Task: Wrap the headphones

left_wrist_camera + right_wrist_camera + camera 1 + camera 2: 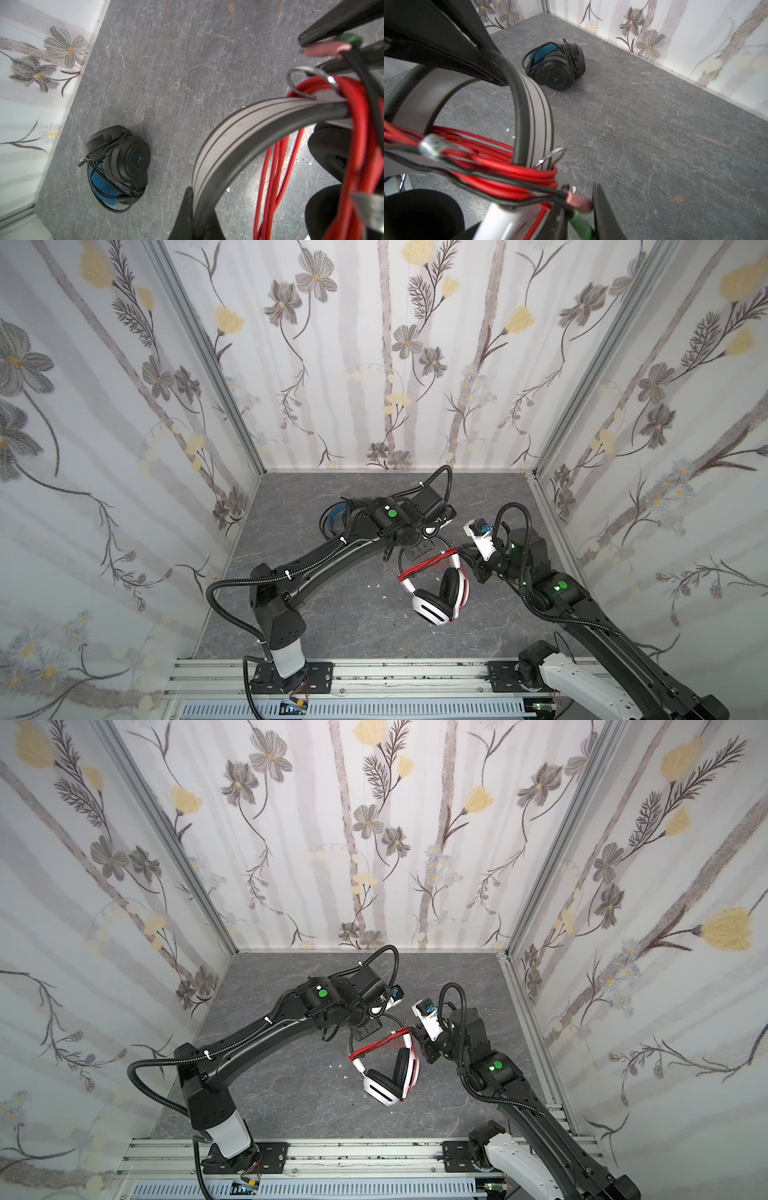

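Step in hand: end of the wrap on the white headset [432, 605]. The red cable [424, 568] is already coiled in several turns across the two arms below the headband, and only the plug end is loose.
Left gripper [197, 216]: clamped on the headband, holding the set up by its arch.
Right gripper [580, 197]: jaws a little apart, with the pink plug [579, 202] and green plug [579, 224] between them. The pink plug touches one finger (I cannot tell whether they are pinched or lying free).
Where it is: mid-table between the two arms, just beside the right gripper in both top views. I cannot tell whether the lower cup touches the grey table [332, 635].
Which way it points: arch uppermost and toward the far wall, cups hanging down toward the near rail. One white shell faces up and the other cup's black pad faces the left arm.
Long axis: from arch to cups, running far to near in a top view and tipped slightly. The coil lies crosswise to it.
Black headset [124, 162]: on the table toward the far left, well apart. It lies on its side with the blue-marked cup up, and its black cable is looped around it (judged done).
Next move calls for: tucking the plug end into the coil so the turns hold, then setting the headset down without shaking them loose.
Risk: a free plug end could let the outer turns slacken.
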### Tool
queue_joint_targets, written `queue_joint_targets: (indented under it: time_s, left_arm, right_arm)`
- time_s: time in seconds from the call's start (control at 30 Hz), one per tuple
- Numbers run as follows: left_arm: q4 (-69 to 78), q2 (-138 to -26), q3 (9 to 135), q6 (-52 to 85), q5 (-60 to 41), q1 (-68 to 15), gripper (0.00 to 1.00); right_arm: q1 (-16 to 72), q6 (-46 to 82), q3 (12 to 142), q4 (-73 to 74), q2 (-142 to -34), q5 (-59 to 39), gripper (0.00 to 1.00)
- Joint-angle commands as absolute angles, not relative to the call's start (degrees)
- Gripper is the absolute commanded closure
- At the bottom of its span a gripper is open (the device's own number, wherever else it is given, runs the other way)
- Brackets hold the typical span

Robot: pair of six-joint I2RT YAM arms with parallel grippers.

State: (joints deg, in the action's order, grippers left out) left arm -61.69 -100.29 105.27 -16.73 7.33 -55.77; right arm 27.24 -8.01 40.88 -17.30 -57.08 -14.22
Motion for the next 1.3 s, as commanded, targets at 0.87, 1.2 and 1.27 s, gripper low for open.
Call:
queue_joint_targets:
  time_s: [0.87, 1.2, 1.27]
  left_arm:
    - [-64.6, -105.6, 110.3, -8.2, 0.0, -48.8, 1.0]
    - [-63.3, -116.0, 120.3, 3.7, 3.4, -47.5, 1.0]
    - [-64.1, -119.4, 123.9, 7.0, 4.5, -47.0, 1.0]
  right_arm:
    - [20.6, -2.4, 37.2, -13.1, -57.9, -7.8, 0.44]
    - [17.0, -2.6, 39.6, -14.5, -53.8, 2.6, 0.11]
    - [17.0, -2.8, 39.9, -14.4, -53.6, 4.0, 0.09]
